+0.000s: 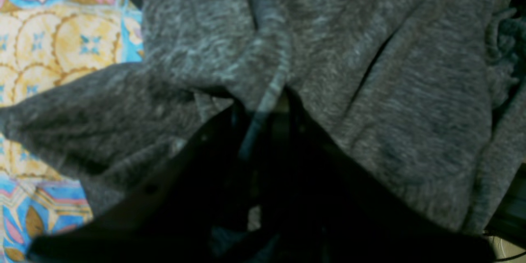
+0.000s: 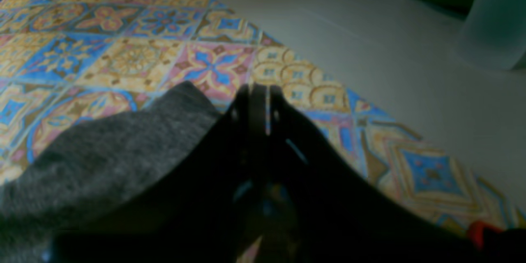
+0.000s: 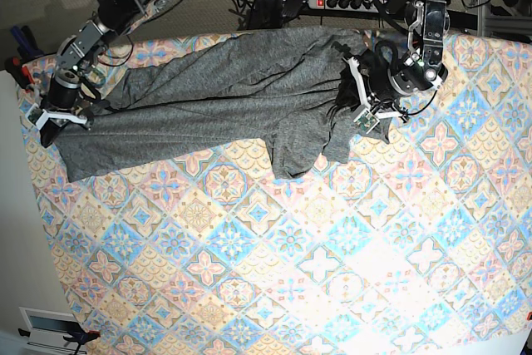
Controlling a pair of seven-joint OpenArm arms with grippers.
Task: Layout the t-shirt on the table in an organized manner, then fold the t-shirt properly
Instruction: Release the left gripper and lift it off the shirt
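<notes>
The t-shirt lay stretched across the far part of the table, running from the far-left corner in the base view to the far right of centre, with long wrinkles along its length. One sleeve or flap hung toward the table's middle, near the right end of the garment.

The left pincer sat at the bunched right end of the t-shirt in the base view. In the left wrist view, its jaws were drawn narrow on a ridge of grey fabric, which rose between them.

The right pincer was positioned at the opposite end, at the table's left edge. In the right wrist view, its jaws were pressed together; the grey fabric edge lay just beside them, and whether cloth was pinched between them could not be determined.
</notes>
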